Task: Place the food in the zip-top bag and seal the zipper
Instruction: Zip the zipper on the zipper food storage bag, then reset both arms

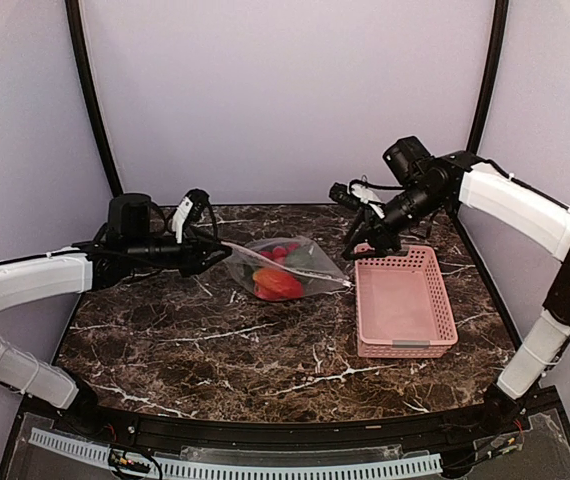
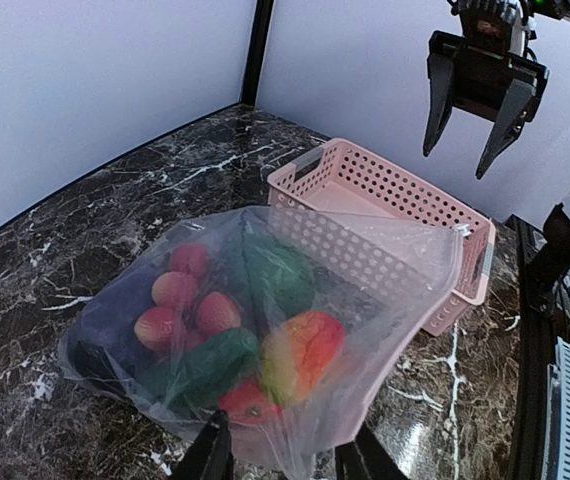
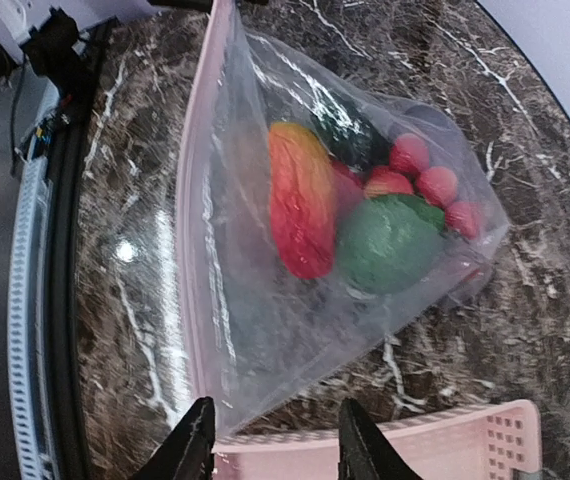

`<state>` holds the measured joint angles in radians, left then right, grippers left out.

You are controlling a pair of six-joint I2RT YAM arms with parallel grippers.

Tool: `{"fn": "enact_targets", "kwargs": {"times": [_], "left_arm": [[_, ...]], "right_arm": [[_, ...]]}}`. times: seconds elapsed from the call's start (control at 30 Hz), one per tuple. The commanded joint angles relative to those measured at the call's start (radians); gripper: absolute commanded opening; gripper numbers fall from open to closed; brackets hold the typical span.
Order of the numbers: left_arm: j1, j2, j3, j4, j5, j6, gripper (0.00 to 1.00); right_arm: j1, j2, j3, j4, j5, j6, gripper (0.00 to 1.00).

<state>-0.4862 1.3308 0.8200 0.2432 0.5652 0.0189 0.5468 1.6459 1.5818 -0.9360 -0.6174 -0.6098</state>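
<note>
Noting zipper (image 3: 191,200) runs L-R btwn both grippers, jaws spread on each: left gripper (image 2: 290,455) straddles its end, right gripper (image 2: 455,165) hangs above the other, so I judge left nearer.

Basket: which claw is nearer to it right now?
Right. The right claw hangs over the basket's far left corner; the left claw is at the bag's left end, with the bag between it and the basket.

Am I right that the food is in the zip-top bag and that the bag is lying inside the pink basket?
Not quite. The food is in the zip-top bag, but the bag lies on the table beside the pink basket, not inside it, as the top external view shows.
</note>
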Motion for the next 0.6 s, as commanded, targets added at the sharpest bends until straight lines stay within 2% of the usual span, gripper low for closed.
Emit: {"fn": "enact_targets", "kwargs": {"times": [0.0, 0.13, 0.17, 0.2, 0.23, 0.27, 0.3, 0.4, 0.47, 0.57], "left_arm": [[0.005, -0.143, -0.028, -0.125, 0.065, 0.015, 0.39], [0.005, -0.271, -0.025, -0.283, -0.008, 0.086, 0.57], [0.005, -0.308, -0.005, -0.357, -0.028, 0.103, 0.64], [0.005, -0.324, 0.019, -0.421, -0.08, 0.132, 0.67], [0.005, -0.353, 0.03, -0.446, -0.105, 0.143, 0.72], [0.005, -0.365, 0.05, -0.48, -0.166, 0.154, 0.74], [0.005, -0.387, 0.056, -0.487, -0.202, 0.153, 0.79], [0.005, -0.414, 0.085, -0.487, -0.412, 0.114, 0.97], [0.005, -0.414, 0.123, -0.503, -0.523, 0.077, 0.99], [0.005, -0.38, 0.198, -0.546, -0.626, 0.01, 0.99]], "right_arm": [[0.037, -0.066, -0.011, -0.07, -0.093, 0.022, 0.46], [0.017, -0.146, -0.031, -0.043, 0.012, 0.048, 0.61], [-0.003, -0.165, -0.037, -0.021, 0.047, 0.063, 0.65], [-0.023, -0.182, -0.044, 0.003, 0.071, 0.085, 0.7], [-0.048, -0.206, -0.051, 0.026, 0.094, 0.109, 0.79], [-0.077, -0.222, -0.055, 0.054, 0.117, 0.138, 0.93], [-0.108, -0.239, -0.057, 0.086, 0.147, 0.177, 0.98], [-0.237, -0.283, -0.056, 0.162, 0.2, 0.283, 0.99], [-0.311, -0.312, -0.065, 0.216, 0.223, 0.352, 0.99], [-0.334, -0.367, -0.13, 0.294, 0.364, 0.443, 0.99]]}}
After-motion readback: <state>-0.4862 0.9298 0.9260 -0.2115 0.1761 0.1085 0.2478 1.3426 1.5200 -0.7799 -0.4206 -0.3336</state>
